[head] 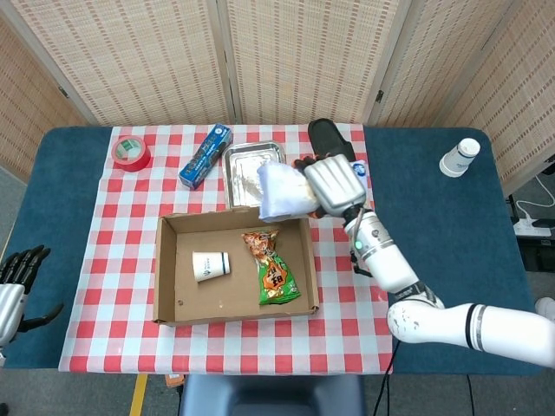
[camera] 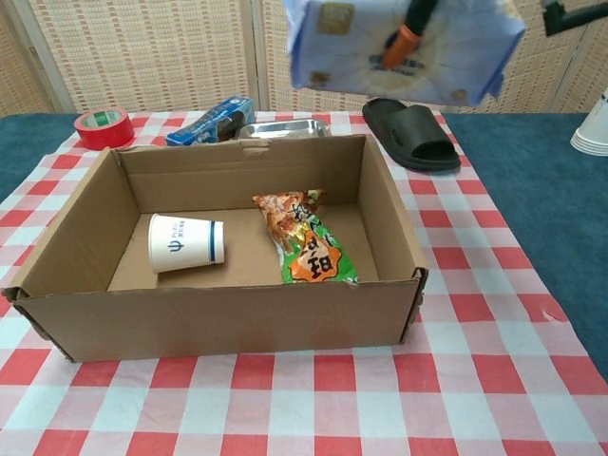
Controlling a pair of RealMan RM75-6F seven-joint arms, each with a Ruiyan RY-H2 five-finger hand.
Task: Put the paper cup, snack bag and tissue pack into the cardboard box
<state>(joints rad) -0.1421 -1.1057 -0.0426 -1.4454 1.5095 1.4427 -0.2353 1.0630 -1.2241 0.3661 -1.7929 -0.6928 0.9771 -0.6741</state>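
My right hand [head: 335, 186] holds the pale blue tissue pack [head: 283, 192] in the air over the far right rim of the cardboard box [head: 165, 269]. In the chest view the tissue pack [camera: 446, 52] hangs high above the box [camera: 218, 323], with a fingertip [camera: 403, 43] pressed on its front. Inside the box a white paper cup [head: 211, 264] lies on its side at the left, and an orange and green snack bag [head: 274, 270] lies at the right. My left hand [head: 16, 282] hangs off the table's left edge, fingers apart, holding nothing.
Behind the box stand a metal tray [head: 253, 172], a blue packet [head: 205, 155] and a red tape roll [head: 131, 152]. A black slipper [head: 328, 139] lies at the back right. Stacked white cups [head: 459, 158] sit at the far right on the blue cloth.
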